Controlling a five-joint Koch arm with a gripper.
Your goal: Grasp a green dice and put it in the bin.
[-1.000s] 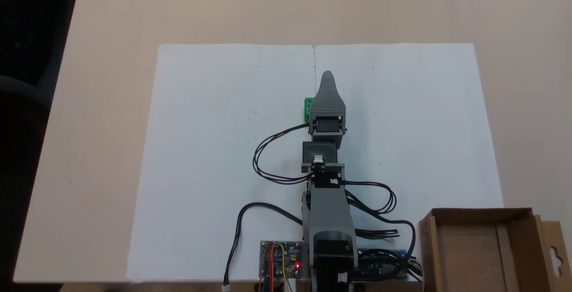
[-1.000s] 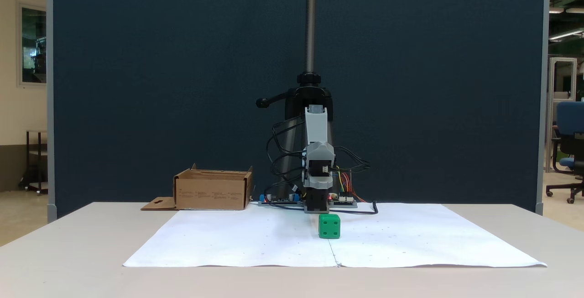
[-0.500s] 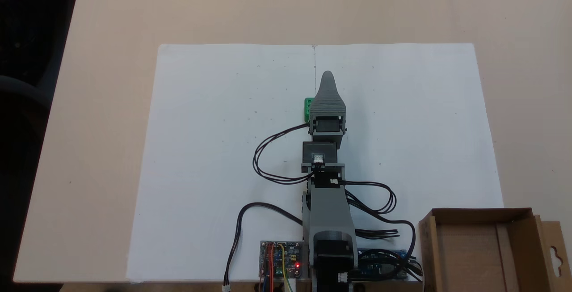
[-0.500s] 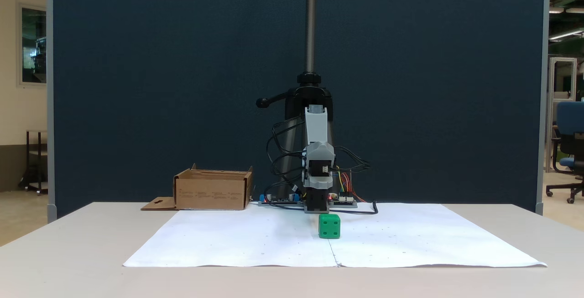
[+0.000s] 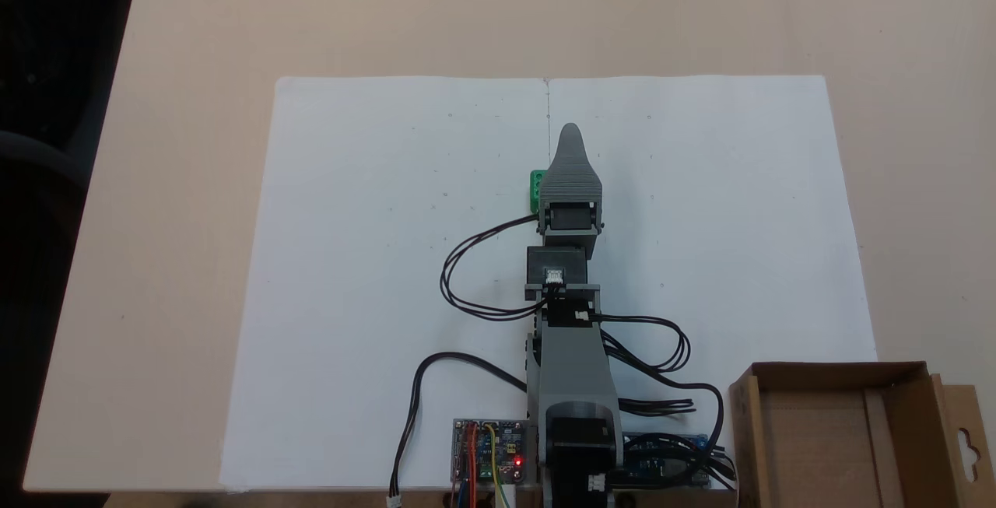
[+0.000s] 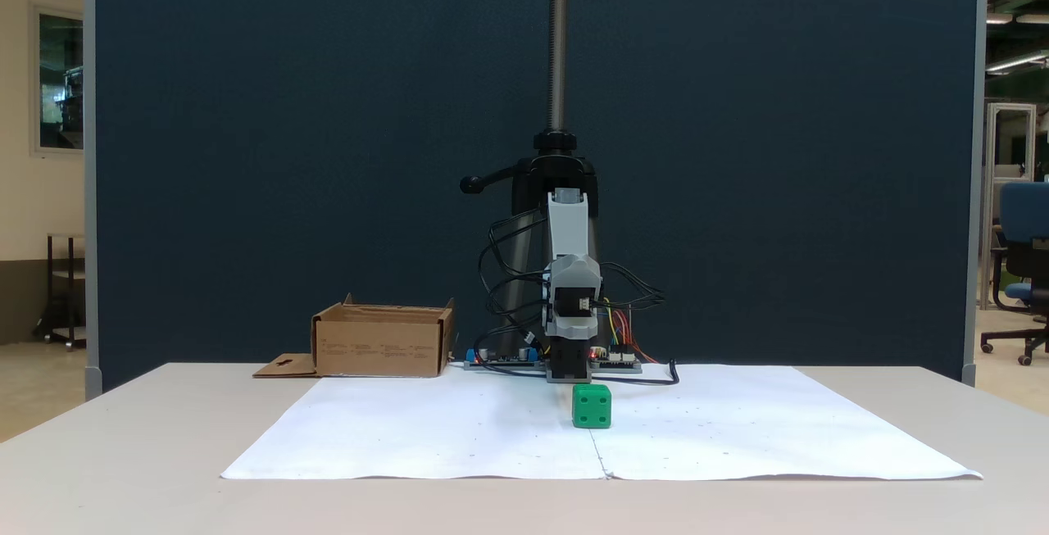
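The green dice (image 5: 535, 190) sits on the white paper, its right part hidden under my grey gripper (image 5: 570, 134) in a fixed view looking down. There only one pointed jaw shows, the other lying beneath it, so open or shut is unclear. In a fixed view from the front the dice (image 6: 592, 405) stands free on the paper just in front of the folded arm (image 6: 571, 306). The bin (image 5: 832, 369), a brown cardboard box, stands beside the arm's base; from the front the bin (image 6: 381, 344) is at the left.
A large white paper sheet (image 5: 373, 259) covers the table's middle. Circuit boards (image 5: 489, 452) and looping black cables (image 5: 467, 275) lie around the base. A camera pole (image 6: 558, 35) and a dark blue partition (image 6: 287, 150) rise behind the arm.
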